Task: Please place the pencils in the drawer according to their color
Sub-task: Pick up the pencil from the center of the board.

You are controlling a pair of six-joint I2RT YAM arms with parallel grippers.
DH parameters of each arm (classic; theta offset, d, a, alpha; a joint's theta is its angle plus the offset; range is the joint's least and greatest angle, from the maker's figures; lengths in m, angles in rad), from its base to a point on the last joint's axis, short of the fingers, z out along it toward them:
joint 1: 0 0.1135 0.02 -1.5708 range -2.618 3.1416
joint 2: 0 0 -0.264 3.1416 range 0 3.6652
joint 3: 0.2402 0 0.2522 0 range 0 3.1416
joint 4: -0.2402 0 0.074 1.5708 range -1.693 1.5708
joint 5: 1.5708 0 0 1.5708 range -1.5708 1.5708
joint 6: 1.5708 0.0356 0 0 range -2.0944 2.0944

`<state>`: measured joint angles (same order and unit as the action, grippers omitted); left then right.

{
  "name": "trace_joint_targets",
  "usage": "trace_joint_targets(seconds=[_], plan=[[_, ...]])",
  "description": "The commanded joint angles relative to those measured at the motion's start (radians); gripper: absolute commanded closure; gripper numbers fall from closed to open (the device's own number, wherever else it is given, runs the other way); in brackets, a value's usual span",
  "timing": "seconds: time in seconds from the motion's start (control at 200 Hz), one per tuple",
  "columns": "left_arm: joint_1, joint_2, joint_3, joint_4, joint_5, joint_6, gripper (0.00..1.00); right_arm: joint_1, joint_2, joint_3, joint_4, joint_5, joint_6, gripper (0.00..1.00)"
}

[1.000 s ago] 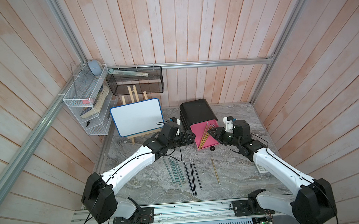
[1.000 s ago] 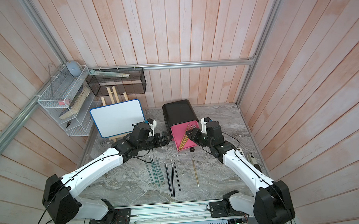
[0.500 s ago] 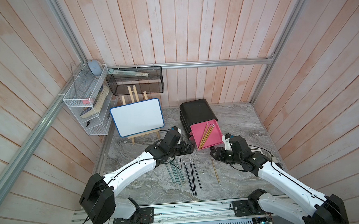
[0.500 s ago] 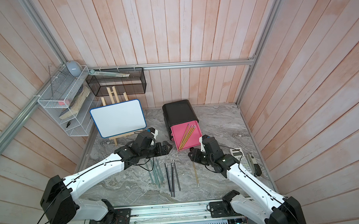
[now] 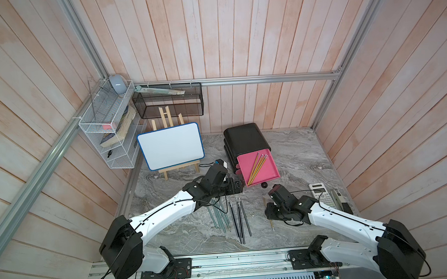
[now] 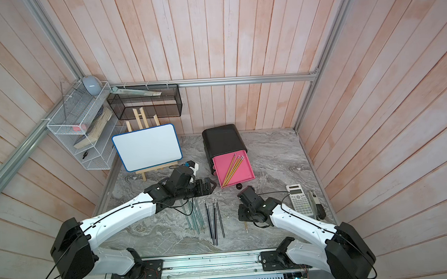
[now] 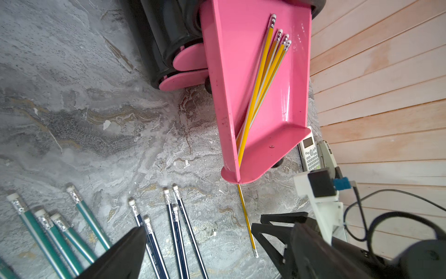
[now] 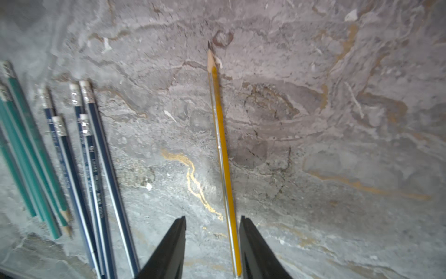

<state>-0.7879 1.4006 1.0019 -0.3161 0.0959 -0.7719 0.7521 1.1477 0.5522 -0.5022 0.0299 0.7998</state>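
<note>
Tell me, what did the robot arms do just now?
The right gripper pulled back from the pink drawer and came down over the lone yellow pencil on the table, jaws open either side of it. The left gripper also backed off the drawer, empty. The yellow pencils in the drawer, green pencils and dark pencils stayed put.

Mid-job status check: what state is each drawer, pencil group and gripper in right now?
right gripper: open, jaws astride one pencil.
left gripper: open, empty.
top drawer: pulled out.
lower two drawers: shut.
four yellow pencils: lying in the top drawer.
loose yellow pencil: flat on the table, between the right gripper's jaws, not gripped.
green pencils: on the table, unsorted.
dark blue pencils: on the table, unsorted.
</note>
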Motion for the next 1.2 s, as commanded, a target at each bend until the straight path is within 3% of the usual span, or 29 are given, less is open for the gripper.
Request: trace_joint_targets(seconds=[0.0,0.655,0.96,1.145,1.195], plan=[[-0.005,-0.008,-0.009,0.028,-0.011,-0.007,0.00,0.022,0.037,0.008,-0.024,0.059,0.005,0.58],[-0.004,-0.007,-0.010,0.039,-0.005,-0.006,0.00,0.057,0.173,0.002,-0.023,0.062,-0.034,0.66],[-0.004,-0.007,-0.004,0.036,-0.005,-0.006,0.00,0.070,0.232,-0.009,0.010,0.041,-0.040,0.83],[-0.005,-0.007,-0.004,0.038,-0.005,-0.006,0.00,0.075,0.251,-0.020,0.032,0.013,-0.047,1.00],[-0.005,-0.005,-0.005,0.039,-0.004,-0.006,0.00,0.074,0.247,-0.026,0.044,-0.004,-0.047,1.00]])
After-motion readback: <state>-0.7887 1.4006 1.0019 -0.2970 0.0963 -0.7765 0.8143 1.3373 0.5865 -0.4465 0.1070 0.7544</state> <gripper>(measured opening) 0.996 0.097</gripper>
